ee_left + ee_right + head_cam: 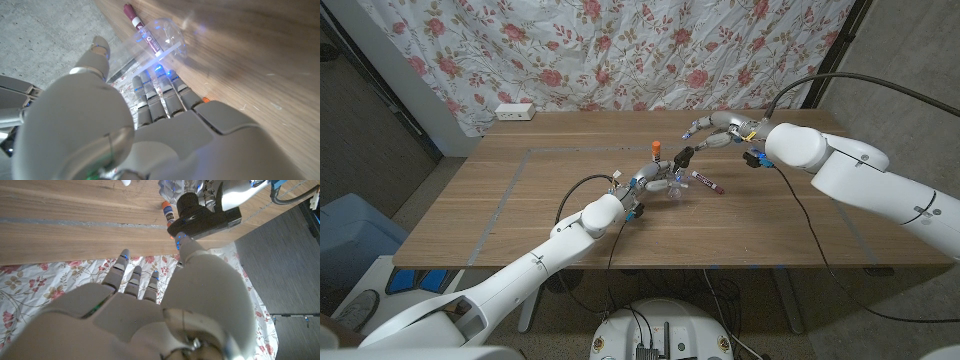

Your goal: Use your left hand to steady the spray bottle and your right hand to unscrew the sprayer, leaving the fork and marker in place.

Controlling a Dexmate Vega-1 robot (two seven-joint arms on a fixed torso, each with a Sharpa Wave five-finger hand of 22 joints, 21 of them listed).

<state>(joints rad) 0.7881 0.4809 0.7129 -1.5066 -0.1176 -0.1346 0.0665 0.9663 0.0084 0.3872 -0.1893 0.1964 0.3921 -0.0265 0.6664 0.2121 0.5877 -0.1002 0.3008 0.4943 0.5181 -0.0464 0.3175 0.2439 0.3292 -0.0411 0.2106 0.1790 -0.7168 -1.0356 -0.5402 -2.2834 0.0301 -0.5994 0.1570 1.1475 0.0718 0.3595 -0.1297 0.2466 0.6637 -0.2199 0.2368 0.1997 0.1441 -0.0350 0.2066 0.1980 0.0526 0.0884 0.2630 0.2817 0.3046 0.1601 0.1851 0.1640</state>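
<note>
Gripping clear spray bottle: left hand. Right hand thumb tip apparently at black sprayer.

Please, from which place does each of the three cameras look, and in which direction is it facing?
Head view: on the robot's head, looking down at the table; both arms, left hand, right hand.
Left wrist view: on the left wrist, along the left hand's palm toward the clear bottle and marker.
Right wrist view: on the right wrist, along the right hand toward the black sprayer.
All three share the bottle area.
</note>
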